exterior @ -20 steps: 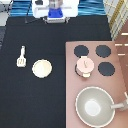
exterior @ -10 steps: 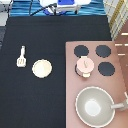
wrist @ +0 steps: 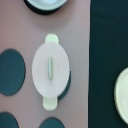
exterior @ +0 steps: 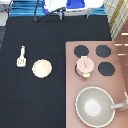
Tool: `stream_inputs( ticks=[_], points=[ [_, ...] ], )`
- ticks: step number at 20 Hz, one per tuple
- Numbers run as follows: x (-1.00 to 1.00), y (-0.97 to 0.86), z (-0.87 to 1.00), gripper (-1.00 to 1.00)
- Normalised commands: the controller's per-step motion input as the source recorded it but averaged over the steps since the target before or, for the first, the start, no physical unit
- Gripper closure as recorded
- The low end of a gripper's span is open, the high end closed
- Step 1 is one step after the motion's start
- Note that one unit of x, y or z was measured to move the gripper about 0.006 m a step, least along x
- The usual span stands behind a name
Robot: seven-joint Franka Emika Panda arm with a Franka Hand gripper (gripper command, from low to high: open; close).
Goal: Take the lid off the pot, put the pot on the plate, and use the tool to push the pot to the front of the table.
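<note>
Since a second ago the gripper [exterior: 71, 6] is drawing up and toward the exterior view's right, so that only its blue-and-white hand is now showing at the far edge; whether it is open or closed I cannot tell, and it is holding nothing that shows. Nothing on the table [exterior: 35, 100] is shifting between the frames; that suggests the task is not yet begun.

Meanwhile the lid [exterior: 85, 64] is still sitting on the pot [exterior: 84, 67], which is standing on the pinkish stove panel [exterior: 72, 85] among the black burners [exterior: 80, 50]; the wrist view is looking straight down on that lid [wrist: 50, 69] with its little knob, the pot's side tabs [wrist: 51, 39] poking out beyond it.

To the exterior view's left the plate [exterior: 42, 68] is lying bare on the black top, well apart from the pot; the tool [exterior: 21, 56] is lying just beyond it, further left.

At the exterior view's bottom right the large grey pan [exterior: 95, 106] is sitting near the pot, its handle pointing right.
</note>
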Motion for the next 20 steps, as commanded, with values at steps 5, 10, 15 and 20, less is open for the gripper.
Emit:
stream_inputs(
  ticks=[5,10,15,20],
  points=[
    [0.61,0.68,0.15,-1.0],
    [0.33,0.8,-0.35,-1.0],
    [0.19,0.78,-0.62,-1.0],
    [0.37,0.56,-0.51,-1.0]
  ],
)
